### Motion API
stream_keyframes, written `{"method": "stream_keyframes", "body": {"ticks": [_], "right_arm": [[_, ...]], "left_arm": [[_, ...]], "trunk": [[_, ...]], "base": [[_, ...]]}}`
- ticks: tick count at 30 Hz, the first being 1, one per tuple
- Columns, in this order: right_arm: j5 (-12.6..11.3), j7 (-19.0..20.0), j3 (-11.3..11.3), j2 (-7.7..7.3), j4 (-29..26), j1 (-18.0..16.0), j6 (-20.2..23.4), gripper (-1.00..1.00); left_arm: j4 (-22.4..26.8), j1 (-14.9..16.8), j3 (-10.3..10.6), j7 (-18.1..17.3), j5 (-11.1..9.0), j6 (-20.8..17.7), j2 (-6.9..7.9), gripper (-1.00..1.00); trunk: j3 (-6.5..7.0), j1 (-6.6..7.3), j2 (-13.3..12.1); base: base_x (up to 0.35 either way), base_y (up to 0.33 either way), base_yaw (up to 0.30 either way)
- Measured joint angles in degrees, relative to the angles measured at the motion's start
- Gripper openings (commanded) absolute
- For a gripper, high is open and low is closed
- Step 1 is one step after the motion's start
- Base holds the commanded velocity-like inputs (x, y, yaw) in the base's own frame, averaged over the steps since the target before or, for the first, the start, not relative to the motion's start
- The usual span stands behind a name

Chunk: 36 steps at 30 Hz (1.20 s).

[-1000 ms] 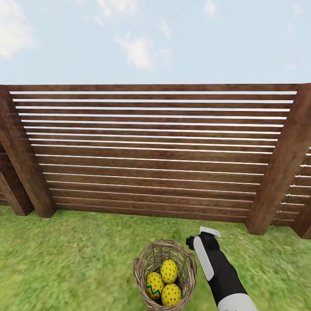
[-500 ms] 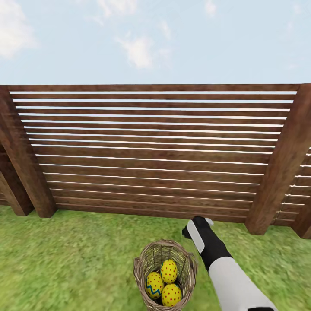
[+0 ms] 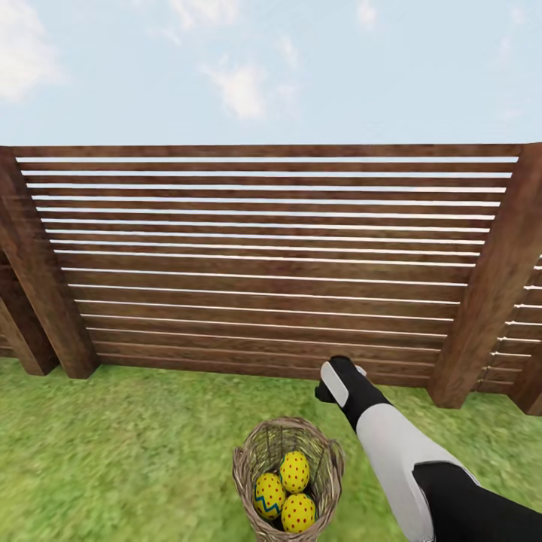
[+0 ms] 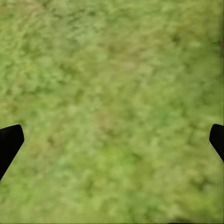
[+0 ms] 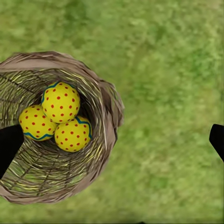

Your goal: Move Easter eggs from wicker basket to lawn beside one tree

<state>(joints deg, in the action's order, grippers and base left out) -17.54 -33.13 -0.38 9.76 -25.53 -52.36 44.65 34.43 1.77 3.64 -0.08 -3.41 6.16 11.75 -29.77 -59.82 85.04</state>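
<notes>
Moved: right arm (image 3: 391, 444) has reached farther forward and higher since a second ago, its black wrist end now in front of the foot of the fence in the head view; basket and eggs lie as before.
Basket: wicker basket (image 3: 287, 476) stands upright on the lawn (image 3: 120, 452), low in the head view, just left of the right arm.
Eggs: three Easter eggs (image 3: 286, 493) sit bunched together, touching, in the basket's bottom.
Surroundings: slatted wooden fence (image 3: 263, 263) with thick posts closes off the grass behind the basket; sky above.
Right gripper: right gripper (image 5: 112, 140) has its dark fingertips (image 5: 9, 144) spread wide at the picture's edges, above the basket's rim and the grass beside it.
Left gripper: left gripper (image 4: 112, 142) likewise spread wide, over bare grass.
Wrist extra: right wrist camera looks straight down into the weave, showing blue zigzag bands on the eggs.
</notes>
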Motion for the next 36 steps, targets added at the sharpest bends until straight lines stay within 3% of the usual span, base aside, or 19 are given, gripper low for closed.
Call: {"method": "stream_keyframes", "body": {"ticks": [5, 9, 13, 18, 21, 27, 36], "right_arm": [[-0.03, 0.0, -0.06, -0.02, 0.86, -0.45, -0.06, 1.0], [0.01, 0.07, 0.14, -0.02, 1.12, -0.56, -0.09, 1.0], [0.01, 0.09, 0.19, -0.02, 1.21, -0.6, -0.08, 1.0], [0.02, 0.11, 0.15, -0.02, 1.21, -0.61, -0.03, 1.0], [0.02, 0.11, 0.14, -0.02, 1.2, -0.61, -0.02, 1.0], [0.01, 0.11, 0.13, 0.02, 1.45, -0.61, 0.02, 1.0], [0.02, 0.11, 0.14, -0.46, 2.61, -0.9, 0.07, 1.0]], "left_arm": [[2.16, -0.42, -0.16, 0.0, -0.04, -0.51, 0.35, 1.0], [5.25, -0.53, -4.47, 0.01, -0.08, -2.74, 0.83, 1.0], [9.12, -1.06, -11.87, -0.26, 0.04, -5.24, 1.0, 1.0], [14.17, -3.79, -15.66, -0.37, 0.2, -6.13, 0.74, 1.0], [17.16, -5.8, -16.41, -0.38, 0.13, -6.3, 0.64, 1.0], [21.0, -9.17, -17.05, -0.39, 0.08, -6.39, 0.49, 1.0], [21.68, -9.85, -17.17, -0.39, 0.11, -6.35, 0.41, 1.0]], "trunk": [[-0.9, -1.1, 2.01], [-1.62, -1.98, 3.61], [-1.8, -2.2, 4.03], [-1.81, -2.2, 4.03], [-1.81, -2.2, 4.03], [-2.89, -3.51, 6.42], [-4.5, -5.49, 10.03]], "base": [[0.0, 0.0, 0.0], [0.0, 0.0, 0.0], [0.0, 0.0, 0.0], [0.0, 0.0, 0.0], [0.0, 0.0, 0.0], [0.0, 0.0, 0.0], [0.0, 0.0, 0.0]]}}
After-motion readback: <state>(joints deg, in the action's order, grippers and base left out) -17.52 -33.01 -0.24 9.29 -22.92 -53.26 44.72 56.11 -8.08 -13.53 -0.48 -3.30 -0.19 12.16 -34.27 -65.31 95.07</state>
